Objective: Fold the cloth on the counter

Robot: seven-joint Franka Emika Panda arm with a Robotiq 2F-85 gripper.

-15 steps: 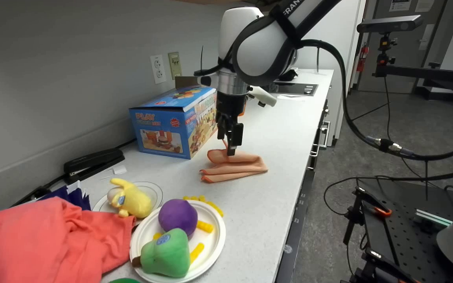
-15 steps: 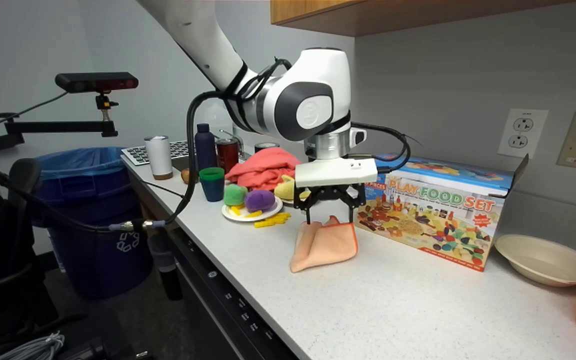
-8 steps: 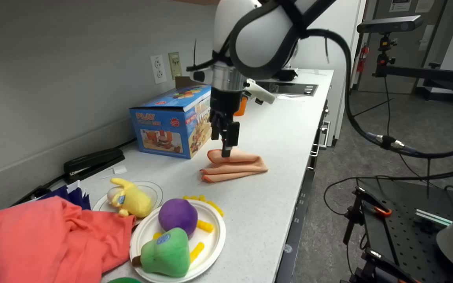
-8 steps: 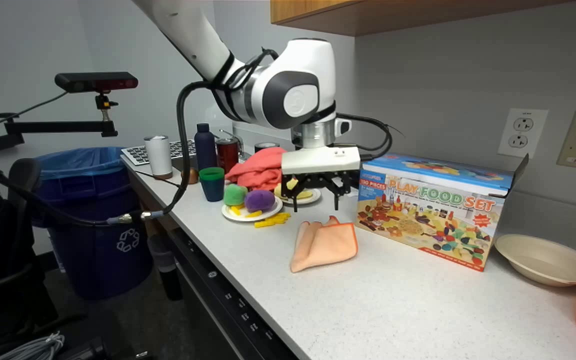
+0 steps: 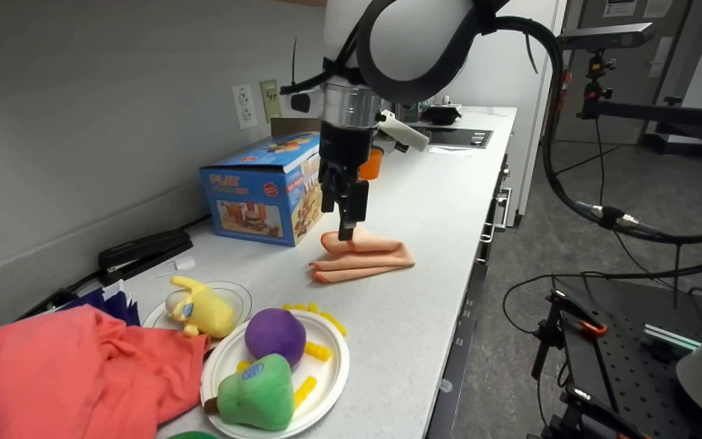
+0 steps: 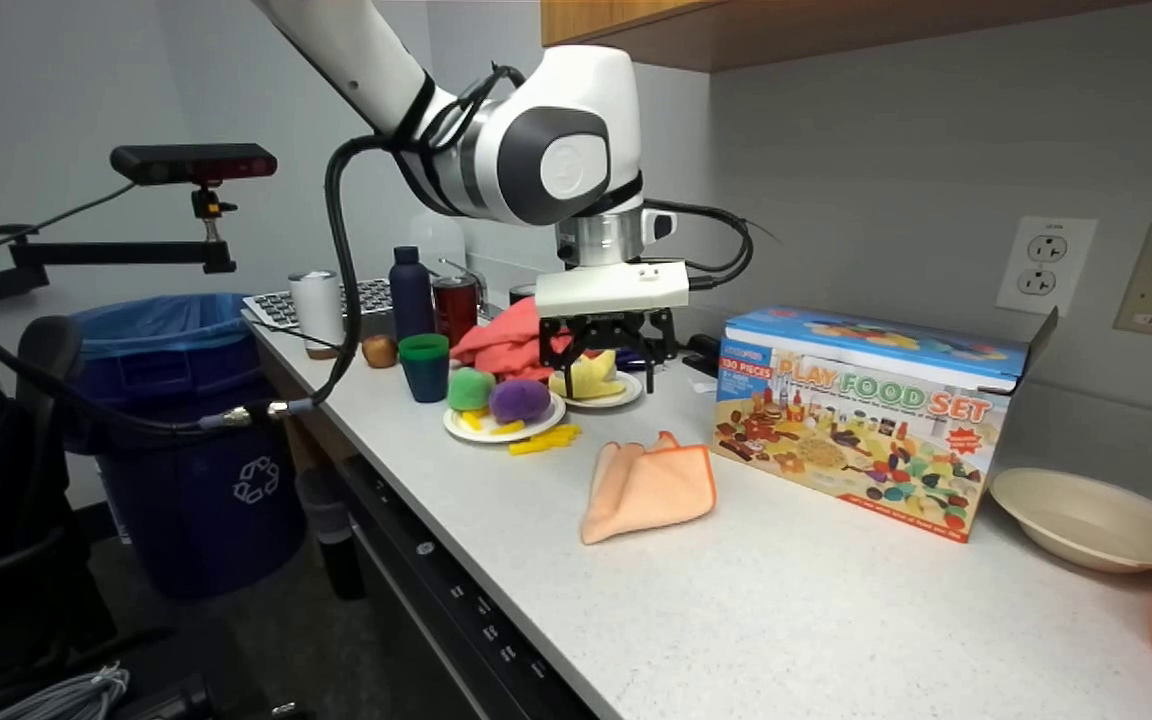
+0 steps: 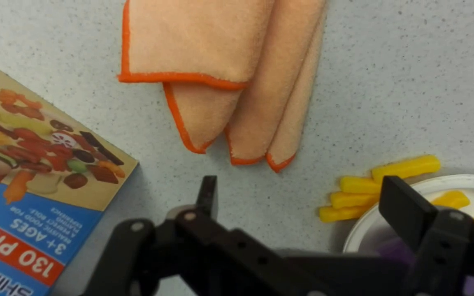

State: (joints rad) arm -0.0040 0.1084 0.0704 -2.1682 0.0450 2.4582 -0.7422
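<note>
The peach cloth (image 6: 651,490) with orange edging lies on the pale counter (image 6: 796,610), doubled over in uneven layers. In the wrist view, a flap of the cloth (image 7: 196,37) lies on top, with several rounded folded ends fanned out below it; its far part runs out of the frame. My gripper (image 6: 610,390) hangs above the counter, apart from the cloth and off toward the plates. Seen from the wrist, the gripper (image 7: 299,181) is wide open, with only counter, yellow sticks and plate rim visible beneath the gap.
The toy food box (image 6: 866,430) stands close beside the cloth, against the wall side. A plate (image 5: 336,390) with a purple and a green plush and yellow sticks (image 7: 356,197) lies near my fingers. Beyond are a yellow plush (image 5: 205,311) and a coral fabric heap (image 5: 77,372).
My gripper has risen off the cloth and shifted away from it toward the plates, staying open. The cloth has kept its place and shape.
</note>
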